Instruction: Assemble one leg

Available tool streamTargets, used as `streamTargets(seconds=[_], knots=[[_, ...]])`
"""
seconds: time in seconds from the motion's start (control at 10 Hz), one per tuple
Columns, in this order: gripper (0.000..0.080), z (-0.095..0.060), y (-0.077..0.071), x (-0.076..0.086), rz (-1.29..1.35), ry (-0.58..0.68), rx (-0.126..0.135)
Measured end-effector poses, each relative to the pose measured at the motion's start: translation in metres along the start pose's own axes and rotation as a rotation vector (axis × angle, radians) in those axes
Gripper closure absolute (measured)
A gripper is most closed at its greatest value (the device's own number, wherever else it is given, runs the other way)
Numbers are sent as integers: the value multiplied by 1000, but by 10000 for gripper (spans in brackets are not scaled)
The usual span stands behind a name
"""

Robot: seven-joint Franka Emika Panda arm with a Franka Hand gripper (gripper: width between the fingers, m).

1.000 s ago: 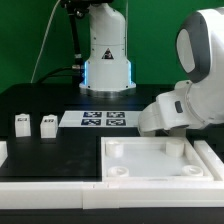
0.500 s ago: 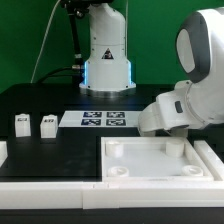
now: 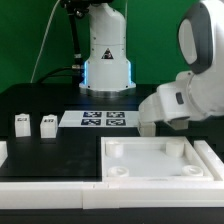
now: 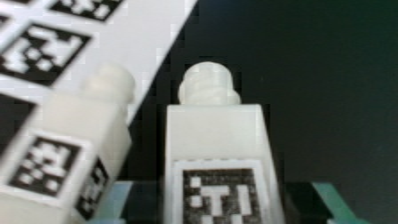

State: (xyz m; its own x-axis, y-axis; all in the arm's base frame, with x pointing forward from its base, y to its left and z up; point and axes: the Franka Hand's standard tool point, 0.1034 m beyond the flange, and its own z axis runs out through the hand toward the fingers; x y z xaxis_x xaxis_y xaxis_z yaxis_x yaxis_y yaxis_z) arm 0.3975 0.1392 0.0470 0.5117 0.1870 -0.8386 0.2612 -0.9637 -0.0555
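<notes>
In the wrist view a white leg (image 4: 214,130) with a black-and-white tag lies between my gripper's (image 4: 222,205) teal pads (image 4: 121,200). Dark gaps show on both sides of it, but the gripper has closed on the leg and grips it. A second leg (image 4: 80,130) lies close beside it, partly over the marker board (image 4: 71,40). In the exterior view two more legs (image 3: 20,123) (image 3: 46,125) stand at the left. The arm's white wrist (image 3: 172,103) hides the gripper and the two legs under it.
The wide white square plate (image 3: 155,160) with round corner sockets lies at the front right. The marker board (image 3: 105,119) lies mid-table in front of the robot base (image 3: 107,70). A white part (image 3: 3,152) sits at the left edge.
The arm's wrist has risen slightly. The two legs at the left and the plate have not moved.
</notes>
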Motion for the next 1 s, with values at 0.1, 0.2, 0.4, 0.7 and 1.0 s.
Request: streamTargets(seconds=[0.1,0.2,0.4,0.7,1.0], knots=[[509,-12,1,-13,2,-15,-4],[509,-24,2,-21,5,-20,-4],[509,-43,3,-20,17,41,9],[509,-53,4,-9,26,342,2],[509,-76,20,-16,93,619,35]])
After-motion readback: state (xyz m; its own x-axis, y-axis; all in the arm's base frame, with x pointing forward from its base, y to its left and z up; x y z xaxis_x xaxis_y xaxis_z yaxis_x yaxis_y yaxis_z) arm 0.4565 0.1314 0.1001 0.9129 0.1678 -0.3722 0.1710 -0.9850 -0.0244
